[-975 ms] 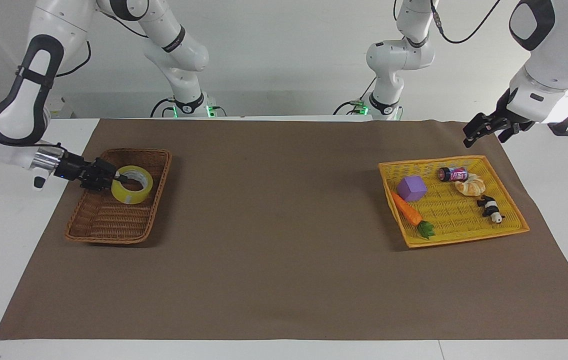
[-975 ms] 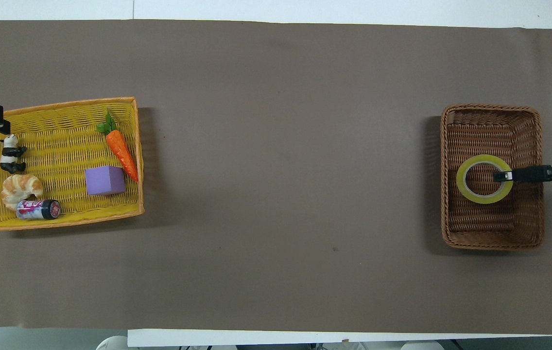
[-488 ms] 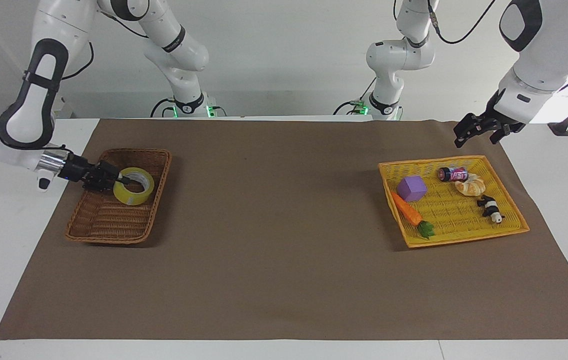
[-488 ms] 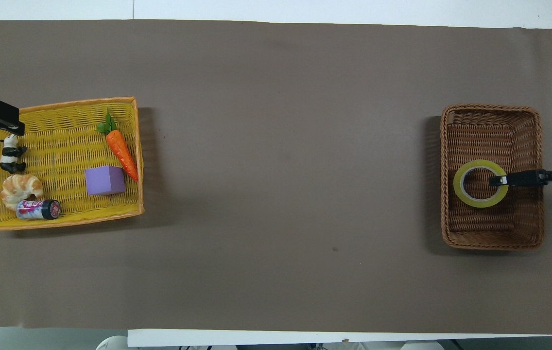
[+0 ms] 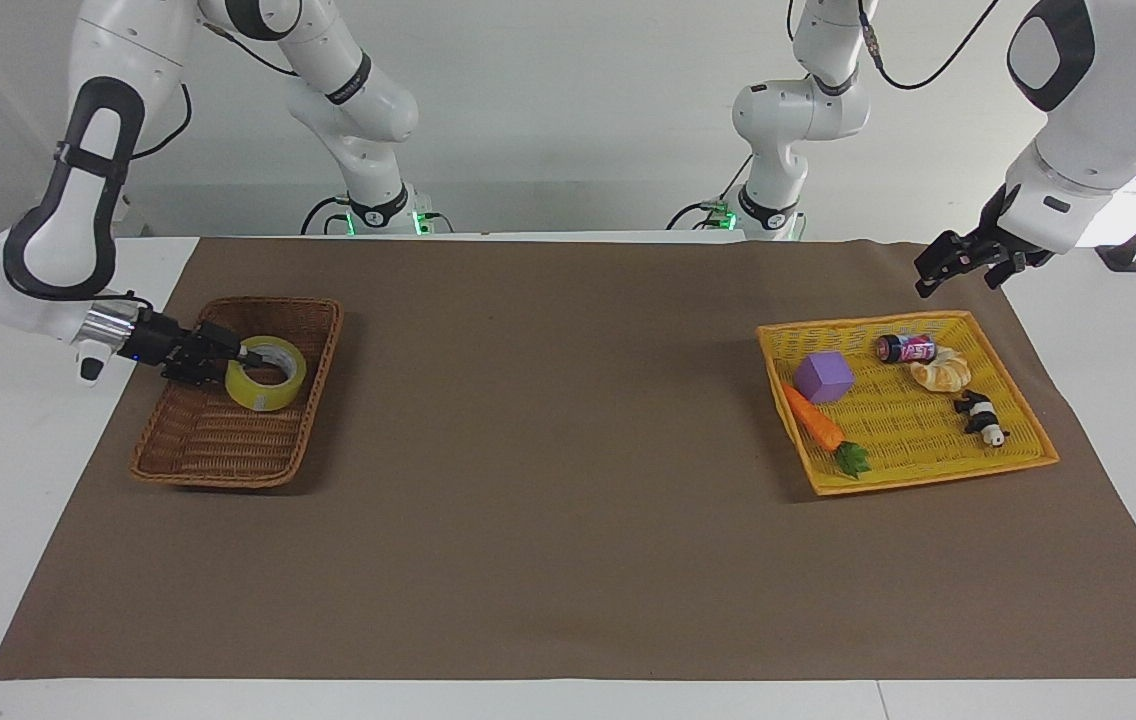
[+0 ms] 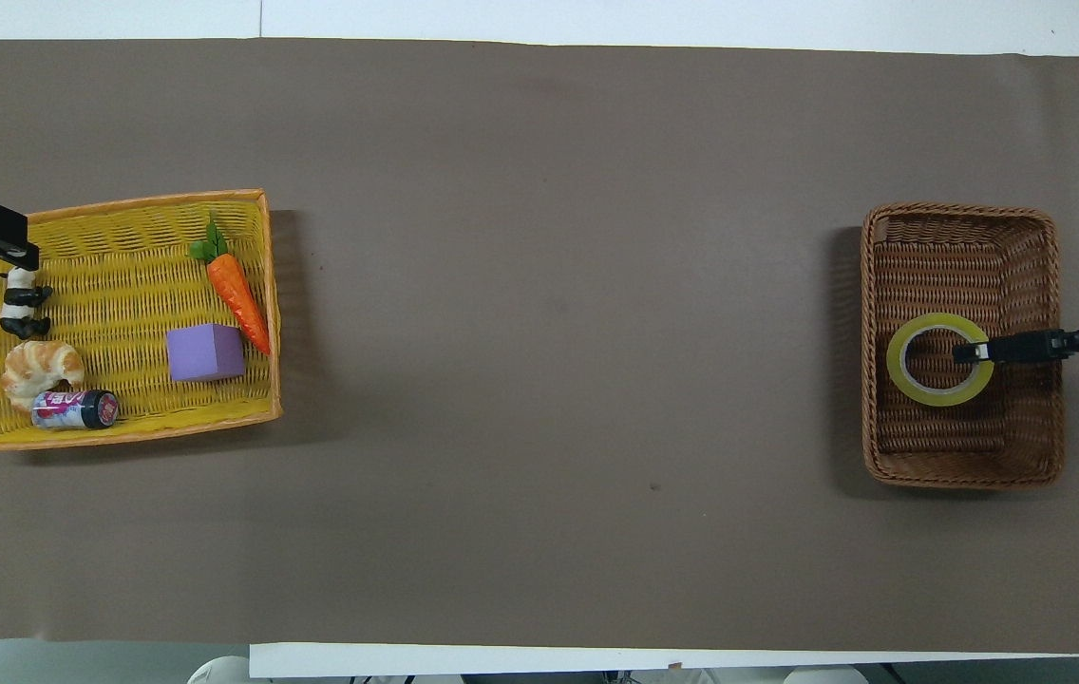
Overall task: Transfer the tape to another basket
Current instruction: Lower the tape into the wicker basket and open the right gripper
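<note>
From the facing camera, the tape (image 5: 270, 388) has sunk a little lower in the brown basket (image 5: 218, 442) than a second ago. The right gripper (image 5: 240, 354) is at the tape's rim, on the side toward the right arm's end of the table; I cannot tell if it grips. The left gripper (image 5: 933, 276), jaws apart, hovers high above the yellow tray (image 5: 928, 472).

From overhead, the tape (image 6: 899, 367) lies in the basket (image 6: 962, 237), with the right gripper (image 6: 972, 352) over its rim.

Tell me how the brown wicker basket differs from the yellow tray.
The brown wicker basket is deep with sloping sides; the yellow tray is flatter and wider. The basket holds only the tape; the tray holds a carrot, purple cube, croissant, can and panda. The basket lies toward the right arm's end, the tray toward the left arm's. Both are woven and rectangular.
</note>
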Motion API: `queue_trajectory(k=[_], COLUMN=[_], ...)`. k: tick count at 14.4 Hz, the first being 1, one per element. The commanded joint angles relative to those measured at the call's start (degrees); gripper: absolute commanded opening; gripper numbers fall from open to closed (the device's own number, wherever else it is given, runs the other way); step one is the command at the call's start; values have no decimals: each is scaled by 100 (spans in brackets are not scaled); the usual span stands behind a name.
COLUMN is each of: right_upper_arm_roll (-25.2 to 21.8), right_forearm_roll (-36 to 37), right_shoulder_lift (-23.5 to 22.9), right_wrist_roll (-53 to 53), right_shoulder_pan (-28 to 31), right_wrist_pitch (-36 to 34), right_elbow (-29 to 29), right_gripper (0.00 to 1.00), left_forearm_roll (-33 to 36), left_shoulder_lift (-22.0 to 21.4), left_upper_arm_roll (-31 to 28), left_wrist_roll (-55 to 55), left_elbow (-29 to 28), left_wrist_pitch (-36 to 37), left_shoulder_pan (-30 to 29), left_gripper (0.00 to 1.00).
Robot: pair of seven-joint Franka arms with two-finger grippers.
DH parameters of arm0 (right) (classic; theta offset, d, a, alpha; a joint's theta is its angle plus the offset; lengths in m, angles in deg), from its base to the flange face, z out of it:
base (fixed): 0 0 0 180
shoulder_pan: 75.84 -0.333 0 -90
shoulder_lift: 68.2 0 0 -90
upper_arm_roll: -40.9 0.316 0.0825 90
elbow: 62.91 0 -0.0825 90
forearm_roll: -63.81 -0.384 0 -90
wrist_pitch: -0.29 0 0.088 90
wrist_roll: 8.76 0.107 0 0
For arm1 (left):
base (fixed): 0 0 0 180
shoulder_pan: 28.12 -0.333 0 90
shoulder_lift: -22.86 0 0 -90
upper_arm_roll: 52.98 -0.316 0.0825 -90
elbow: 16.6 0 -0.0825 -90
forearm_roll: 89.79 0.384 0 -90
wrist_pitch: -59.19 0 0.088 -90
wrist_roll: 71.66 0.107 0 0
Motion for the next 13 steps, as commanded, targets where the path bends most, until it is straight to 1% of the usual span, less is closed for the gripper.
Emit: queue_trajectory(k=[1,6,7,10,11,13], right_upper_arm_roll=[19,63,63,55,55,63], right_forearm_roll=[149,720,860,1992,2195,2320], right_shoulder_lift=[120,181,294,804,971,1138], right_wrist_roll=[-183,-174,-148,27,367,1359], right_shoulder_pan=[30,4,-118,-487,-645,-761], right_wrist_pitch=[95,253,392,893,982,878], right_elbow=[-37,359,385,403,438,718], right_gripper=[100,100,100,100,100,100], left_forearm_roll=[-4,-4,-4,-4,-4,-4], left_shoulder_lift=[-105,-105,-105,-105,-105,-105], left_upper_arm_roll=[-2,-2,-2,-2,-2,-2], left_wrist_roll=[-17,-17,-16,-25,-25,-25], left_elbow=[-107,-107,-107,-107,-107,-107], left_wrist_pitch=[36,27,36,36,36,36], left_shoulder_pan=[-9,-9,-9,-9,-9,-9], left_gripper=[100,100,100,100,100,100])
